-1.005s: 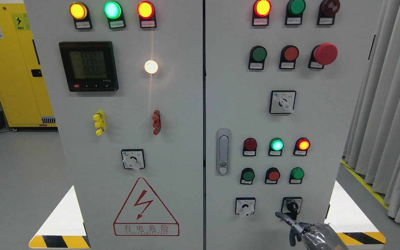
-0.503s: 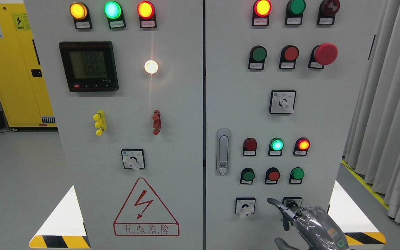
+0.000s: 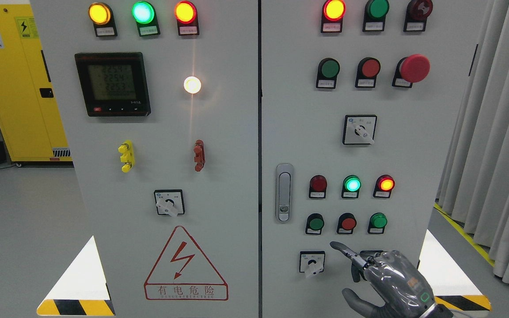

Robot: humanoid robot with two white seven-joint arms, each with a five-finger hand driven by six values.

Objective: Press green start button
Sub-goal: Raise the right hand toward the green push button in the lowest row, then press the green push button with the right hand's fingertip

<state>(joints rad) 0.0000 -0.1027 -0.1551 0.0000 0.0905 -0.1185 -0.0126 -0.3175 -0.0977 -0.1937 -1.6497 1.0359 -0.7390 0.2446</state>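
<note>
Cabinet (image 3: pixel 219 176) warning sign (image 3: pixel 186 265): "有电危险"

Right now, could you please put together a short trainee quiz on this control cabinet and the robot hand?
1. True or false: the right robot hand touches the lower-row green button.
2. Which lamp beside the door handle is dark? A) left B) middle C) right
3. Fill in: the extended index finger points up and to the ____.

Key: 1. False, it is below the row. 2. A. 3. left.
</note>
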